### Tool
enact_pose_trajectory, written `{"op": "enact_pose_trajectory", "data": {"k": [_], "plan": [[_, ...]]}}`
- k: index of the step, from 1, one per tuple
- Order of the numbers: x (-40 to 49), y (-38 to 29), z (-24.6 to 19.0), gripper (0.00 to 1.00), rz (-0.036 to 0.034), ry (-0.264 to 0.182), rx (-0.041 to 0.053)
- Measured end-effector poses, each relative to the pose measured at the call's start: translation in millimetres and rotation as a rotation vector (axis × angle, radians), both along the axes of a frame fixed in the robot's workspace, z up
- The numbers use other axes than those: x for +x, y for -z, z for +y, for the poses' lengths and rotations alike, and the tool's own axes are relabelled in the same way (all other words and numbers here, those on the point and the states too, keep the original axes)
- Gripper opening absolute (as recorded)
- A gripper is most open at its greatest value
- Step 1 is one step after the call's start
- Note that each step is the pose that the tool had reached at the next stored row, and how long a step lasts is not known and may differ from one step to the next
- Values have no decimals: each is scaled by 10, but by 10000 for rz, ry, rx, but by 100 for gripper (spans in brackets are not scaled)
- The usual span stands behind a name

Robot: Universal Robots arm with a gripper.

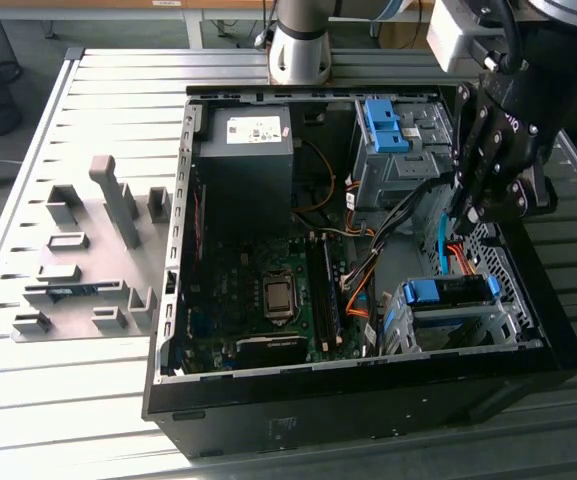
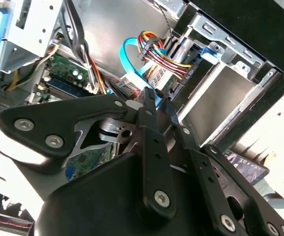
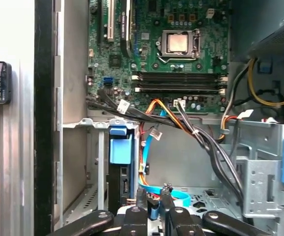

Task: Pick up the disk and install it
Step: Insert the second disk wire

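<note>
Black steel computer case [image 1: 198, 415] lies open before you. The disk [image 1: 450, 291] sits in its cage [image 1: 513, 325] at the front corner, just below your gripper [image 1: 471, 205], whose fingers are nearly together, holding nothing.

Green motherboard [image 1: 258, 290], black case [image 1: 368, 385], blue-framed disk [image 1: 450, 292].

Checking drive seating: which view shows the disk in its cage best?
The exterior view: the disk sits in the metal cage, blue carrier facing up, gripper above it. The first wrist view shows the disk edge-on, and the second wrist view shows mostly the cage's side.
</note>
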State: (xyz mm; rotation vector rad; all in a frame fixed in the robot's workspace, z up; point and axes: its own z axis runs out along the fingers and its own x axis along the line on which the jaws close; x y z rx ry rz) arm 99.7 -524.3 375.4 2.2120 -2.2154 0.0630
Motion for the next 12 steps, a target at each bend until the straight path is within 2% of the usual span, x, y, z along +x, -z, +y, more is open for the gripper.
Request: {"op": "enact_pose_trajectory", "data": {"k": [3, 7, 8, 9, 10, 12], "plan": [[1, 19, 1, 25, 0, 0, -199], [3, 23, 1, 25, 0, -2, -578], [4, 24, 1, 24, 0, 1, -628], [8, 24, 1, 24, 0, 0, -640], [10, 26, 1, 17, 0, 0, -645], [10, 34, 2, 16, 0, 1, -645]]}}
